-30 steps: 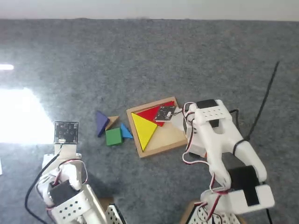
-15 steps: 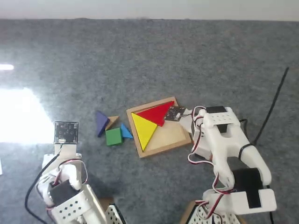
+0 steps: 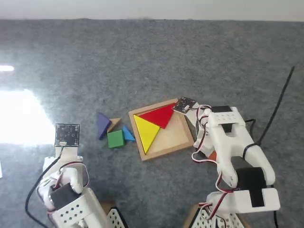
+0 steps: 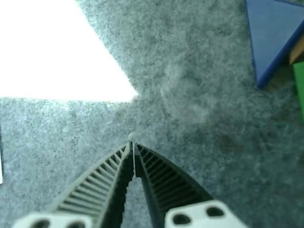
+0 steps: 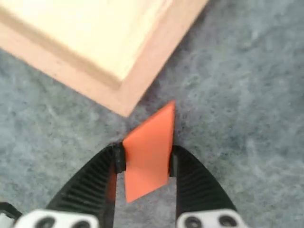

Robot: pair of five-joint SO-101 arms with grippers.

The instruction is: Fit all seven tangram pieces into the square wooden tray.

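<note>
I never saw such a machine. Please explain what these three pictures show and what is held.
A left arm and a right arm, small robots, stand at a grey table. One picture looks down from above; the other two come from a camera on each arm's wrist. On the table lies the square wooden tray, holding a red triangle and a yellow triangle. Beside it lie a purple triangle, tan triangle, green square and blue triangle. The right gripper is shut on an orange piece by the tray's corner. The left gripper is shut, empty.

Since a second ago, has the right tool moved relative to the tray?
Hardly. The right tool, shut on the orange piece, has stayed just off the wooden tray, to its right in the high view.
</note>
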